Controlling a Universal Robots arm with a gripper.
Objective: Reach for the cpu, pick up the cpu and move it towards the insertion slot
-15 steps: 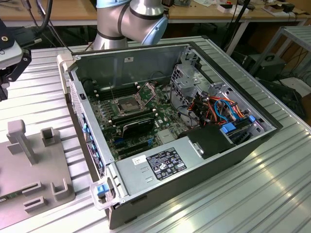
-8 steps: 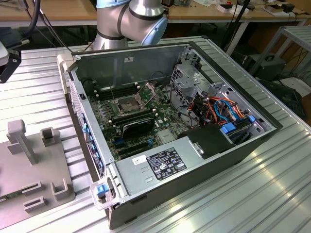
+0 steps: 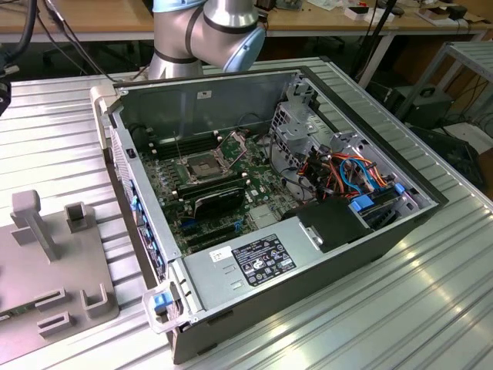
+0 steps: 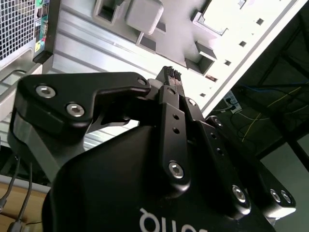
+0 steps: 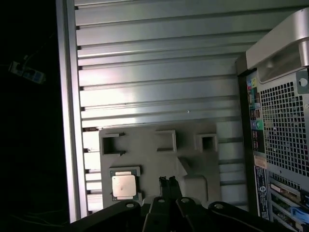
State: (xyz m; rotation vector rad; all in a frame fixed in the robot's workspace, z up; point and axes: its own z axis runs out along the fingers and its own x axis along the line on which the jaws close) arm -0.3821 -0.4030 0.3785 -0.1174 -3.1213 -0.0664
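Gripper (image 5: pixel 169 182) hangs over the grey fixture (image 5: pixel 159 159) on the ribbed table (image 5: pixel 154 72), outside the case (image 5: pixel 280 125). In both wrist views its fingers are pressed together at the tips, with nothing between them. In the second wrist view the gripper (image 4: pixel 170 73) points at the fixture's raised blocks.

Cpu (image 5: pixel 123 185): lies flat, pale metal face up, in a shallow square nest on the fixture, close to the table's edge. It is near the fingertips, off to one side, not touching them.

Exterior view: the arm (image 3: pixel 208 27) rises behind the open case (image 3: pixel 200 100). The fixture (image 3: pixel 46 254) lies on the table (image 3: pixel 385 308) at this view's left, beside the case.

Slot (image 3: pixel 199 166): on the board inside the case, dark centre showing. Its retention plate (image 3: pixel 231 144) stands tilted up at the far side. A black card (image 3: pixel 219 199) sits just in front of the slot. Cpu and slot are well apart, with the case wall between them.
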